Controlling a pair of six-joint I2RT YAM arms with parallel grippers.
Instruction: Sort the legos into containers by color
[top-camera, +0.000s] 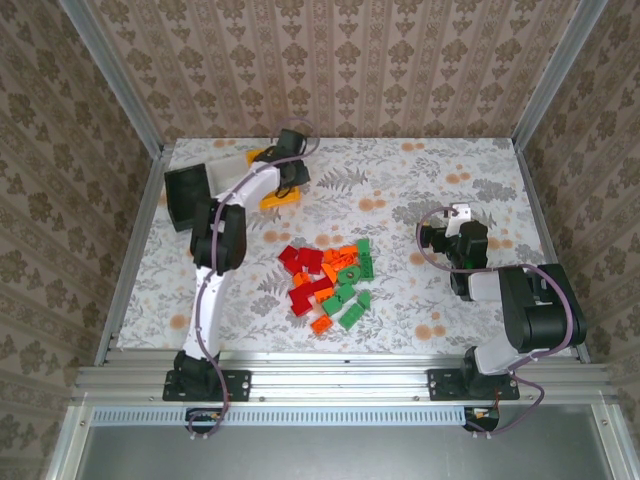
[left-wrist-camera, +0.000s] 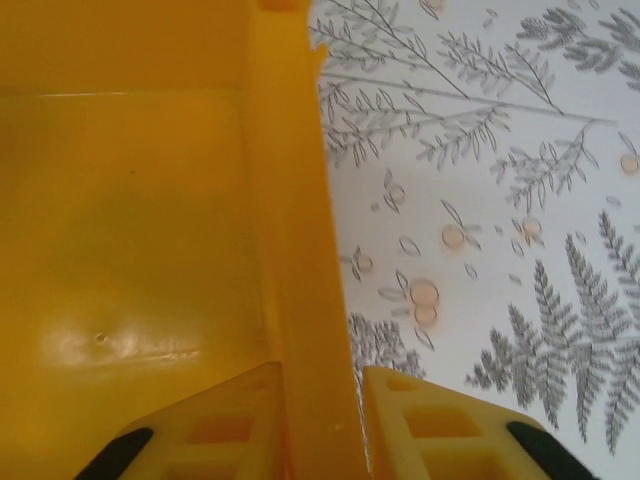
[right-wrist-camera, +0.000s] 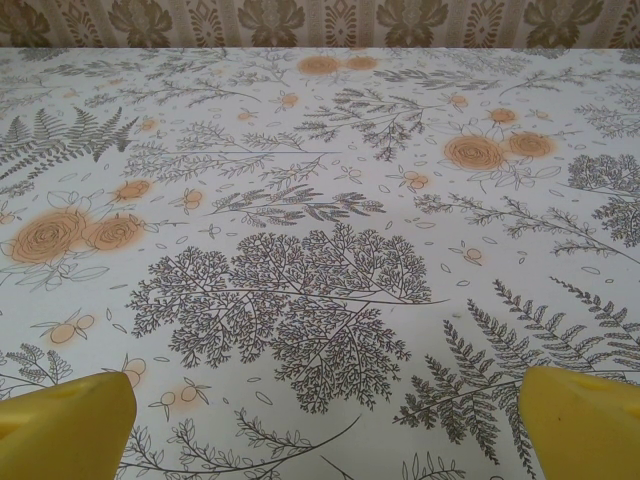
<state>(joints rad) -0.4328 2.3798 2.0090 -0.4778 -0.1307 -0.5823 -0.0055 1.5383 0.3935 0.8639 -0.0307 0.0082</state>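
Left tool (left-wrist-camera: 320, 440): clamped on wall of yellow-orange bin (left-wrist-camera: 130, 220). Right tool (right-wrist-camera: 320, 420): open, empty. Legos (top-camera: 330, 277): unsorted pile. We judge bin positioning underway; next, picking one brick.

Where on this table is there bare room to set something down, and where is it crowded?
Bare: the far strip between the yellow bin and the right arm. Crowded: the brick pile in the near middle.
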